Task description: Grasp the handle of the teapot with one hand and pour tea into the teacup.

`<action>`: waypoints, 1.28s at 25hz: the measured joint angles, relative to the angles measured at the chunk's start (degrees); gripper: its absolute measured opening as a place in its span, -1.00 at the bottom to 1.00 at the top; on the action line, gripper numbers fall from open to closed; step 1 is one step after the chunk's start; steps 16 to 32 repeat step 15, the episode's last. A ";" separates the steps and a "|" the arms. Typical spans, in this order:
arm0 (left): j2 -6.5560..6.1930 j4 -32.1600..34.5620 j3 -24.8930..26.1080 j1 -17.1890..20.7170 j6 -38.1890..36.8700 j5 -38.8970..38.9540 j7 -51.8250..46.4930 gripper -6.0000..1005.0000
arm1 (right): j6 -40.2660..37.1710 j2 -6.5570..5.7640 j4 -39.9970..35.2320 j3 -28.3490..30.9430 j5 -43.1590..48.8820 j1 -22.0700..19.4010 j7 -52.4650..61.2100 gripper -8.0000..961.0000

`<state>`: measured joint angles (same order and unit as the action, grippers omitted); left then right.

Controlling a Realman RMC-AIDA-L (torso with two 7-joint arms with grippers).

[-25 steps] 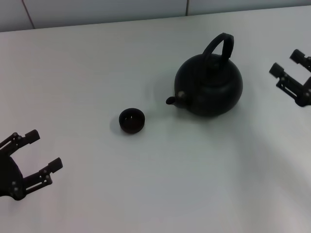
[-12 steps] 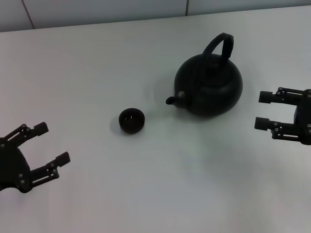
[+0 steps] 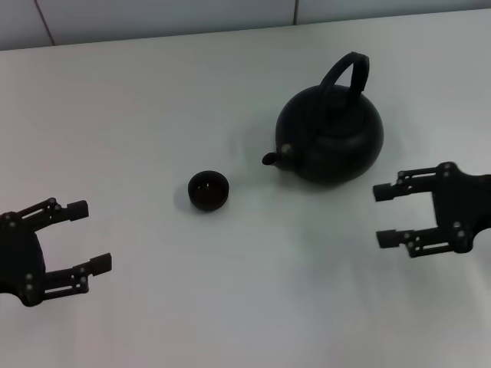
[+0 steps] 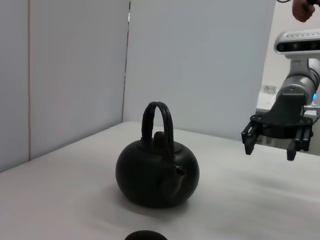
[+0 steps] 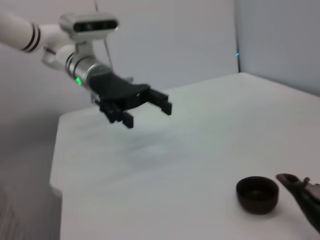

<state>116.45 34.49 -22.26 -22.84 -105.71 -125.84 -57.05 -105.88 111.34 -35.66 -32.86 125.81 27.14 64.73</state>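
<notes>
The matte-black teapot (image 3: 331, 136) stands on the white table at the right of centre, its spout (image 3: 271, 158) pointing toward the teacup. Its arched black handle (image 3: 347, 70) rises over its top. It also shows in the left wrist view (image 4: 157, 172). The tiny black teacup (image 3: 208, 190) stands to the teapot's left, also in the right wrist view (image 5: 257, 194). My right gripper (image 3: 384, 216) is open, empty, in front of and to the right of the teapot. My left gripper (image 3: 90, 236) is open, empty, near the front left, well clear of the cup.
The white table (image 3: 153, 107) ends at a far edge against a grey wall (image 3: 153, 15). In the right wrist view the table's left edge (image 5: 56, 165) drops off below the left gripper (image 5: 145, 107).
My right gripper has moved from the far right edge toward me and inward, now lying in front-right of the teapot. My left gripper has shifted slightly right and turned. Teapot and teacup have not moved.
</notes>
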 joint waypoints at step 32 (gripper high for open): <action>-0.01 0.49 -0.79 -1.08 -0.23 -0.05 -0.55 0.72 | 1.32 1.56 -1.13 -0.54 0.44 0.28 -0.36 0.44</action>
